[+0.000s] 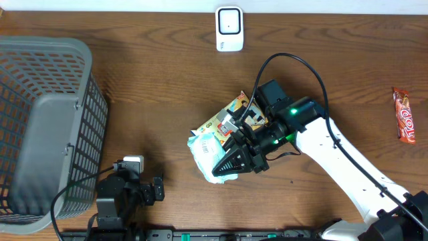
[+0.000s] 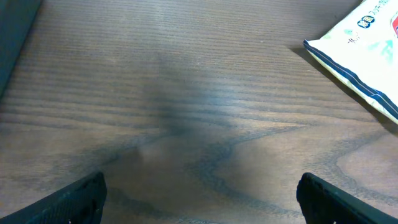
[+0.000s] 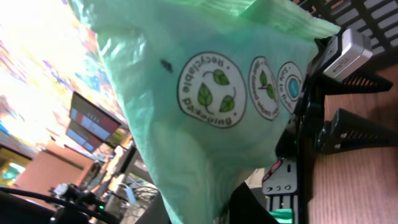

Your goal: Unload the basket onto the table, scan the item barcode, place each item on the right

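Right gripper (image 1: 224, 167) clamped on the green packet (image 1: 204, 148); left gripper (image 2: 200, 190) spread wide.
Overhead, you see the packet well right of the grey basket (image 1: 47, 44). Left wrist: both fingers apart over the wooden table (image 2: 186, 93). Right wrist: the packet's recycling logos fill your view.

Basket (image 1: 93, 127) left, scanner (image 1: 229, 29) behind pouch (image 1: 204, 148)
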